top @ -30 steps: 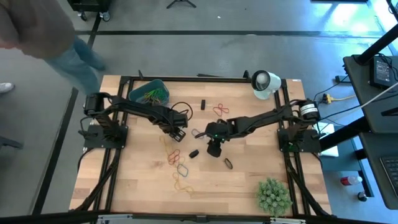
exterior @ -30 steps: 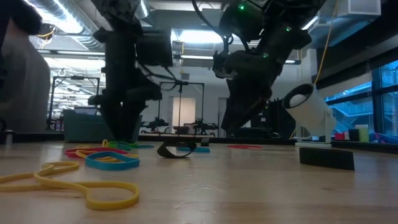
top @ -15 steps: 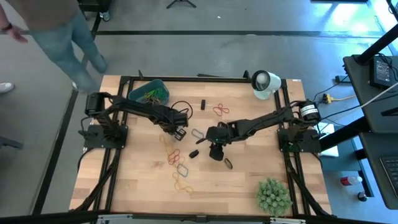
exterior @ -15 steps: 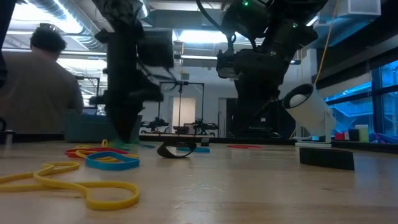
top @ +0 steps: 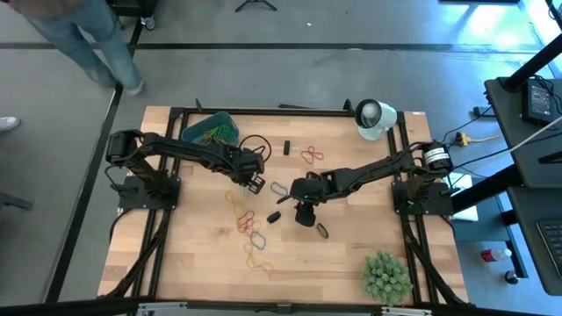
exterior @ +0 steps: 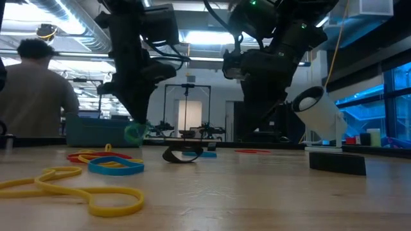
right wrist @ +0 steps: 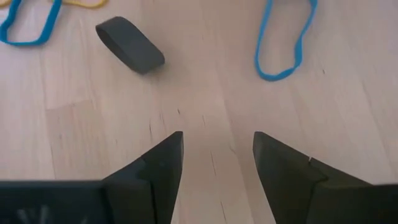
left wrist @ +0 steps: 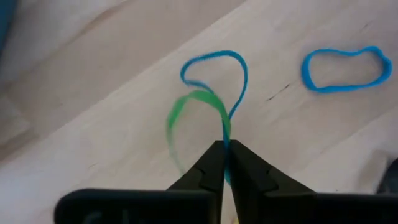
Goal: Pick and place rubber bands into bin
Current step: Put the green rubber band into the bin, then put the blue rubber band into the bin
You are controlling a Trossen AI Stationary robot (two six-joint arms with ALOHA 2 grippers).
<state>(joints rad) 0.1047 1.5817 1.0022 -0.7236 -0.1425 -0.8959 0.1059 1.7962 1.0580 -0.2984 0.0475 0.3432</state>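
Just above the wooden bench [top: 351, 254], I am holding my left claw [left wrist: 222, 163] clenched on two thin floppy rubber bands, one green [left wrist: 186, 109] and one blue [left wrist: 214, 68], near the teal-blue plastic bin [top: 211, 129]. My right claw [right wrist: 214, 158] is waiting, half open over loose bands. I am worrying the pinch is slight, so a quick swing could be flinging a band off short of the bin.

Overhead looks down, low looks level across, both sharing the table [top: 351, 254].
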